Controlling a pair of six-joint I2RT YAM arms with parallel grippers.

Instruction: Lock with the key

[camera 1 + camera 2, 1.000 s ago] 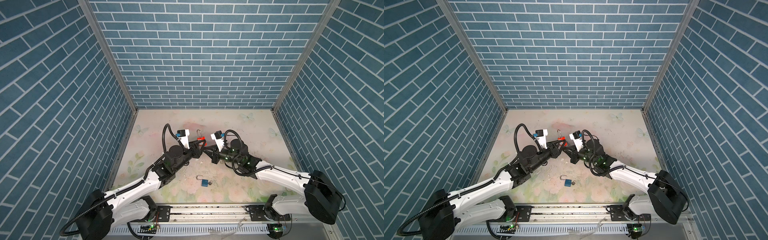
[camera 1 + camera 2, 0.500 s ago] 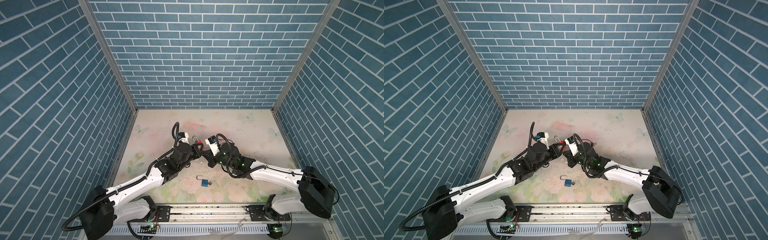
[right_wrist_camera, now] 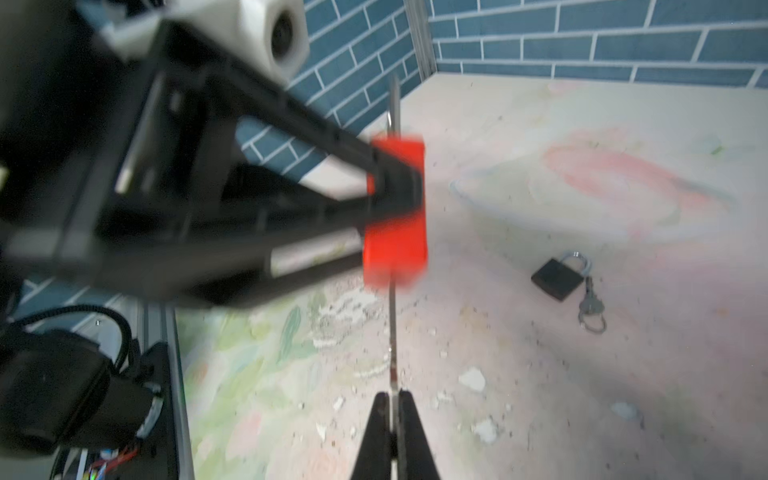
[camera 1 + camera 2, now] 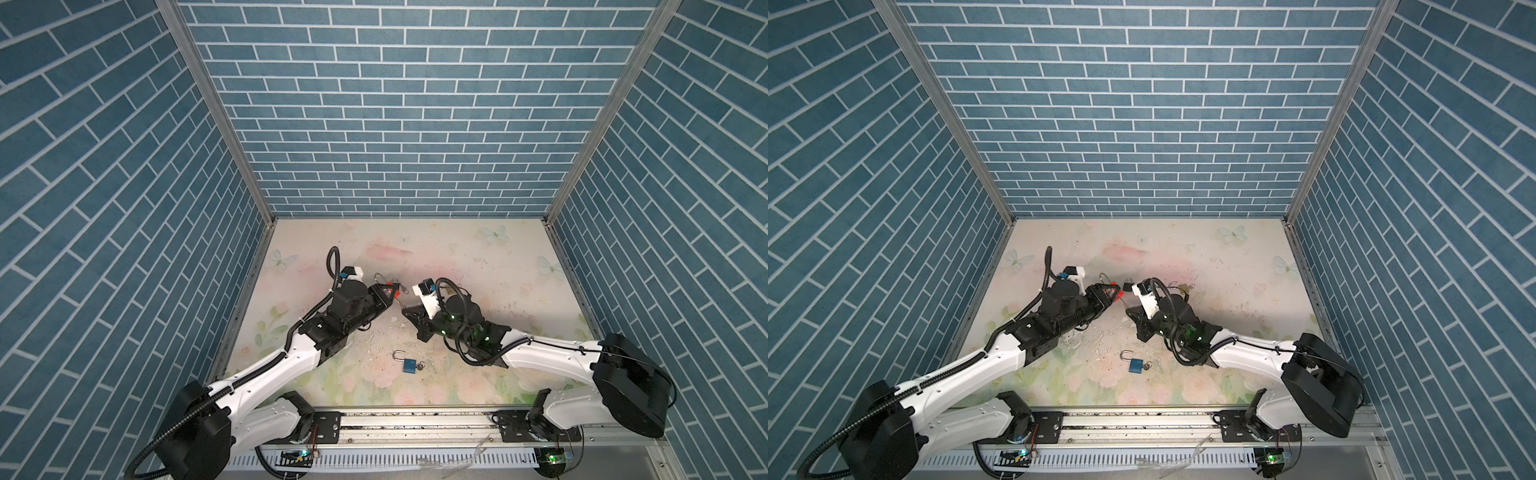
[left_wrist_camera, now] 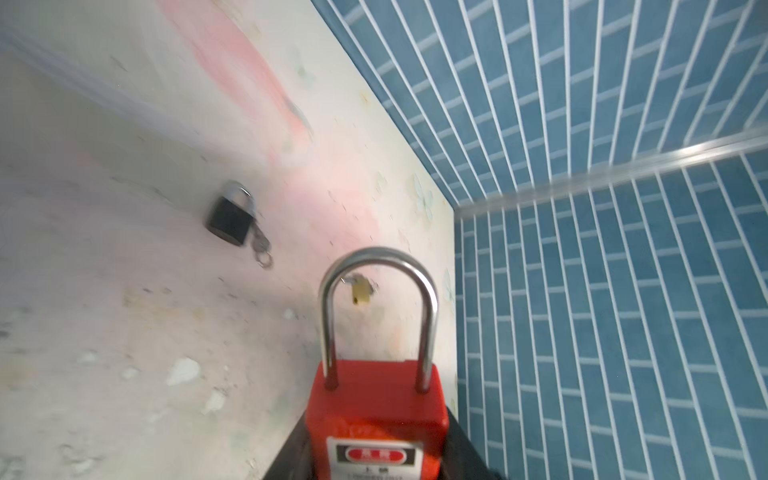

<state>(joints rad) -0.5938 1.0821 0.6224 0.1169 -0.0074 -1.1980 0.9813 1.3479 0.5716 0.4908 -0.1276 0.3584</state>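
left gripper [image 5: 376, 467] pinching red padlock [image 5: 376, 411] | right gripper [image 3: 392, 402] pressed together on key [image 3: 392, 340] | both arms repositioned — key now lined up under padlock | shackle already shut, key work looks done

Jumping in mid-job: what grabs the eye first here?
The red padlock, clamped in the left gripper mid-table, with the right gripper pointing a thin key at its base. Then the blue padlock, shackle open, lying near the front rail.
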